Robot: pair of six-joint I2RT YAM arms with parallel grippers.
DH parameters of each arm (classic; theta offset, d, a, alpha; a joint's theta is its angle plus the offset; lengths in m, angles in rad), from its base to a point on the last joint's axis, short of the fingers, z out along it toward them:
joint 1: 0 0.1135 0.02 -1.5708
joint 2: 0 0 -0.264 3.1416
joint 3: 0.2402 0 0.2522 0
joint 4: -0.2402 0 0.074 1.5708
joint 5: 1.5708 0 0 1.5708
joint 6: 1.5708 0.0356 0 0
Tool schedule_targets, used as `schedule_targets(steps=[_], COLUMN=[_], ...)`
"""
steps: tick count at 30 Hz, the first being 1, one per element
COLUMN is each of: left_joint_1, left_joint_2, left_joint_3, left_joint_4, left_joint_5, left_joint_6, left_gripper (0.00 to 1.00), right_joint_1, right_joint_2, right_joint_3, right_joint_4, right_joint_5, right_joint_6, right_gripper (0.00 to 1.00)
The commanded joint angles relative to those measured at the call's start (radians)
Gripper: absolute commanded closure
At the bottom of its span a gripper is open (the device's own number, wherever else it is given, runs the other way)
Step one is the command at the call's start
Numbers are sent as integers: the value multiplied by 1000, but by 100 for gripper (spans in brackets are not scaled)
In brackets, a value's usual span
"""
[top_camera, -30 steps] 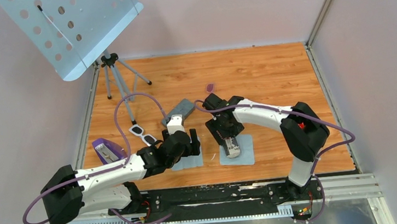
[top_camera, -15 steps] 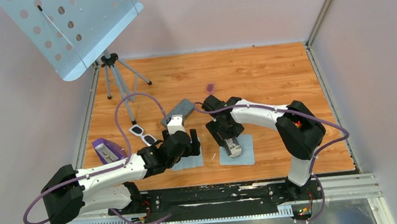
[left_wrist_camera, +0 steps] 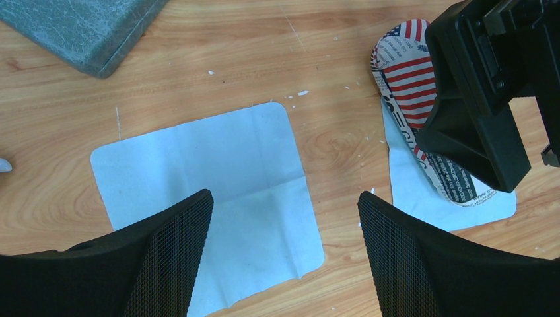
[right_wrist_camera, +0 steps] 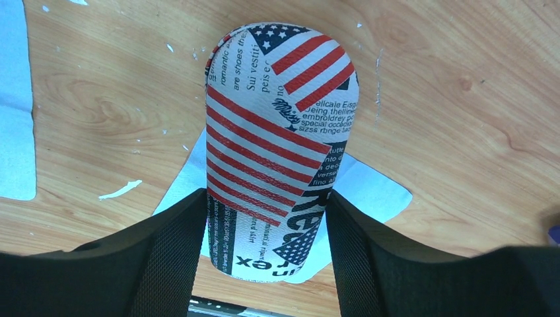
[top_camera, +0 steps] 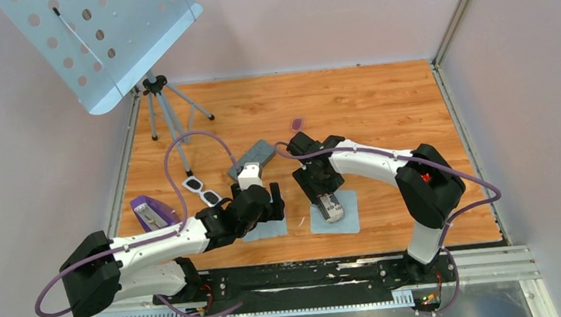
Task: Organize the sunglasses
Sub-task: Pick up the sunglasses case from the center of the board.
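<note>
The sunglasses (top_camera: pixel 296 123), small and purple, lie on the wood just beyond the right gripper. My right gripper (top_camera: pixel 327 204) (right_wrist_camera: pixel 264 231) reaches down over the flag-patterned case (right_wrist_camera: pixel 274 132), its fingers (right_wrist_camera: pixel 165 257) pressed against both long sides. That case (left_wrist_camera: pixel 409 92) lies on a light blue cloth (top_camera: pixel 349 212). Over a second light blue cloth (left_wrist_camera: pixel 205 185) my left gripper (top_camera: pixel 268 206) (left_wrist_camera: pixel 285 228) hovers open, with nothing between its jaws.
A grey oblong case (top_camera: pixel 252 157) (left_wrist_camera: pixel 79 30) lies just beyond the left gripper. White-framed glasses (top_camera: pixel 203 188) and a purple tray (top_camera: pixel 151 212) sit at the left. A perforated music stand (top_camera: pixel 103 43) on a tripod (top_camera: pixel 164 107) occupies the back left corner.
The right gripper's jaws have drawn in onto the sides of the flag-patterned case. The left gripper has stayed in place.
</note>
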Motion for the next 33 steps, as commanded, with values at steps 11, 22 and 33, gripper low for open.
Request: schedule_targets(steps=[11, 22, 33], left_joint_1=[-3, -3, -3], left_joint_2=[9, 19, 17], left_joint_3=[24, 25, 16], left_joint_4=[21, 25, 29], left_joint_5=[0, 5, 4], left_joint_6=[-6, -3, -7], left_gripper=[16, 15, 15], right_joint_1=[-17, -17, -17], right_joint_2=[9, 14, 30], right_joint_3=[-15, -18, -15], right_joint_4=[-6, -4, -2], right_joint_5=[-32, -39, -39], right_joint_6=[-5, -10, -12], right_gripper=[33, 26, 33])
